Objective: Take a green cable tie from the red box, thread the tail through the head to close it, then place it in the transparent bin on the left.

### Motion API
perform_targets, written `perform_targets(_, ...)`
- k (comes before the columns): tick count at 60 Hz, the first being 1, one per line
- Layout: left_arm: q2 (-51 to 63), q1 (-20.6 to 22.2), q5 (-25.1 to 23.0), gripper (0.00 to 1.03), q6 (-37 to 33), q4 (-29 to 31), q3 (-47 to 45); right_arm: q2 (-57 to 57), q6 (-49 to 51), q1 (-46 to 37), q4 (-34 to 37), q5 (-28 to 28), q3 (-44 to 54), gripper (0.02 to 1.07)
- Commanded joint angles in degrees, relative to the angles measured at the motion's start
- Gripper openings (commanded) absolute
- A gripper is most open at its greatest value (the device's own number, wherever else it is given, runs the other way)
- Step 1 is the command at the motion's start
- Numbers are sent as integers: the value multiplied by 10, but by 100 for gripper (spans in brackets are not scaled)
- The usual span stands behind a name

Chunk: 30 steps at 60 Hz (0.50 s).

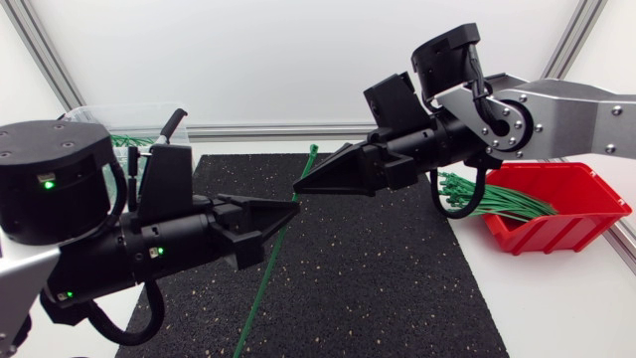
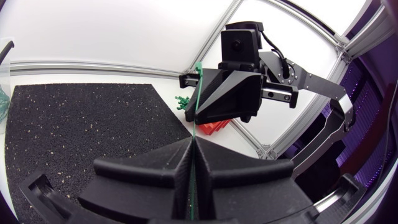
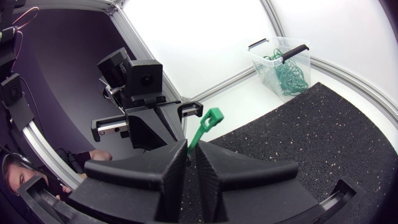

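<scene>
A long green cable tie (image 1: 270, 264) hangs over the black mat, its head (image 1: 314, 151) uppermost and its tail trailing toward the front edge. My left gripper (image 1: 290, 211) is shut on its middle; in the left wrist view the strap (image 2: 197, 93) rises from between the closed fingers (image 2: 193, 149). My right gripper (image 1: 301, 185) meets the tie just above, fingers nearly together on the strap below the head (image 3: 211, 118). The red box (image 1: 566, 214) with several green ties (image 1: 497, 199) sits at the right. The transparent bin (image 1: 109, 124) stands at the back left, partly hidden by my left arm.
The black speckled mat (image 1: 397, 278) covers the table's middle. The bin (image 3: 283, 59) holds a tangle of green ties and has black handles. White table surface surrounds the mat, with an aluminium rail along the back.
</scene>
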<state>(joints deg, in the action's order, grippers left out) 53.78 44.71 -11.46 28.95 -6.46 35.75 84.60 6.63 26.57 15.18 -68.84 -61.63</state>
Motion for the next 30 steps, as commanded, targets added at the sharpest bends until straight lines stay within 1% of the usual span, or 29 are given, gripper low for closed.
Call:
perform_targets(1, -2, 2, 5, 4, 15, -1, 19, -7, -6, 6, -5, 3, 19, 8)
perform_targets(7, -1, -1, 6, 4, 14, -2, 19, -15, -6, 7, -5, 20, 23, 8)
perform_targets(8, 1, 1, 5, 6, 12, -2, 19, -17, -6, 8, -5, 27, 24, 8)
perform_targets(11, 1, 0, 5, 15, 4, -7, 18, -22, -5, 11, -6, 52, 25, 8)
perform_targets(16, 2, -15, -4, 30, -16, 5, 23, -28, -3, 15, -6, 78, 27, 8)
perform_targets(19, 2, -28, -3, 35, -34, 10, 27, -32, 0, 15, -2, 97, 27, 8)
perform_targets(20, 2, -36, -4, 37, -42, 13, 29, -34, 3, 15, 2, 100, 27, 8)
perform_targets(21, 2, -50, -7, 43, -64, 24, 35, -37, 14, 15, 13, 107, 27, 8)
perform_targets(24, 2, -64, -15, 53, -99, 45, 45, -41, 44, 15, 45, 127, 22, 8)
perform_targets(27, 3, -79, -18, 58, -123, 59, 50, -44, 58, 15, 64, 143, 21, 8)
perform_targets(30, 2, -99, -22, 58, -137, 68, 54, -44, 78, 15, 84, 154, 19, 8)
